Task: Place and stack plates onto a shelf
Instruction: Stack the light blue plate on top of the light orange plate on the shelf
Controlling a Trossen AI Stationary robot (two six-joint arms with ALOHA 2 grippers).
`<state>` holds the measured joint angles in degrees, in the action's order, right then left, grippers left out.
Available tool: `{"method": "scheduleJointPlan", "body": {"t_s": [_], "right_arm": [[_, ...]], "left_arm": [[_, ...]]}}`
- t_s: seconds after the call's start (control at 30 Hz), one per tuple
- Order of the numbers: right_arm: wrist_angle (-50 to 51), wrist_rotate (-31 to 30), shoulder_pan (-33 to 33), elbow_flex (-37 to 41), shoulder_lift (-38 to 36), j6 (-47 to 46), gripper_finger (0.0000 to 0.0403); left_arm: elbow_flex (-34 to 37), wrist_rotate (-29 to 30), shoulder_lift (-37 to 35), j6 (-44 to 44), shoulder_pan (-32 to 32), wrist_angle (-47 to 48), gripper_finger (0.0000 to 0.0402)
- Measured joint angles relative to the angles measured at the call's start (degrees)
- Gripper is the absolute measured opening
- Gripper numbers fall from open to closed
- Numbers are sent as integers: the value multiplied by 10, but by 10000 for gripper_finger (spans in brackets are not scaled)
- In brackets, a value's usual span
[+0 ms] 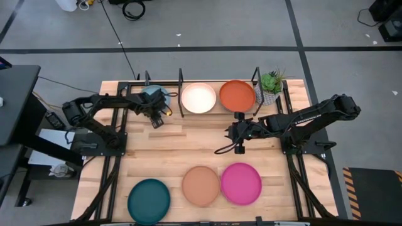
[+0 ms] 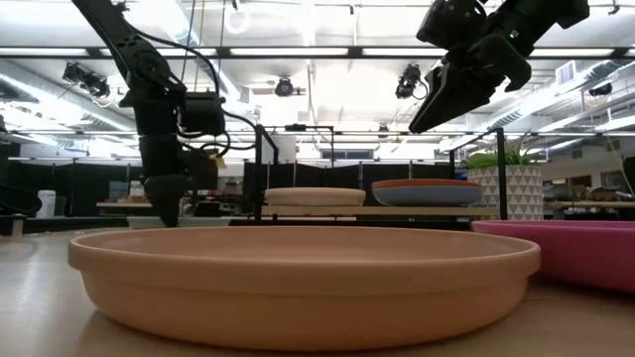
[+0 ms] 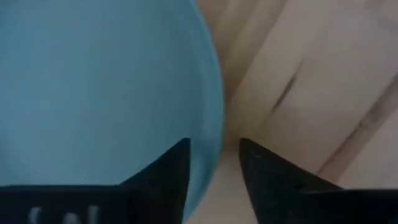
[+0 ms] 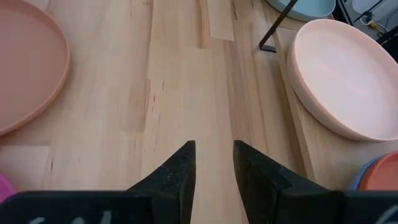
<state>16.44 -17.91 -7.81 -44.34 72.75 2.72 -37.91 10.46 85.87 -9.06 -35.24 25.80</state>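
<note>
A light blue plate (image 1: 152, 96) lies on the table, left of the black rod shelf (image 1: 181, 85). My left gripper (image 1: 157, 117) points down at the plate's near rim (image 3: 214, 124). It is open, with one finger over the plate's inside and one outside; a strip of wood shows between the rim and the outer finger. A pale cream plate (image 1: 199, 98) lies on the shelf's left half. An orange plate (image 1: 237, 95) lies on a blue one (image 2: 427, 196) on the right half. My right gripper (image 1: 239, 133) is open and empty, high above the table's middle (image 2: 429, 111).
A teal plate (image 1: 149, 201), a peach plate (image 1: 201, 186) and a pink plate (image 1: 241, 183) lie along the near edge. A potted plant (image 1: 271, 85) stands at the shelf's right end. Bare wood lies between the shelf and the near plates.
</note>
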Motion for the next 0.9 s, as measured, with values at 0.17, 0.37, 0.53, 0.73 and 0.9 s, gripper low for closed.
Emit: {"method": "scheduleJointPlan", "body": {"t_s": [0.17, 0.37, 0.53, 0.73, 0.9], "right_arm": [[-1, 0, 0, 0, 0, 4, 115], [-1, -1, 0, 0, 0, 5, 115], [6, -1, 0, 0, 0, 5, 115], [10, -1, 0, 0, 0, 4, 115], [7, -3, 0, 0, 0, 3, 115]], "left_arm": [[-17, 0, 0, 19, 1, 49, 29], [-91, -7, -14, 61, 12, 171, 17], [-158, -123, -41, 98, 42, 287, 16], [-210, -145, -79, 150, 144, 356, 16], [-215, -174, -86, 226, 250, 345, 16]]}}
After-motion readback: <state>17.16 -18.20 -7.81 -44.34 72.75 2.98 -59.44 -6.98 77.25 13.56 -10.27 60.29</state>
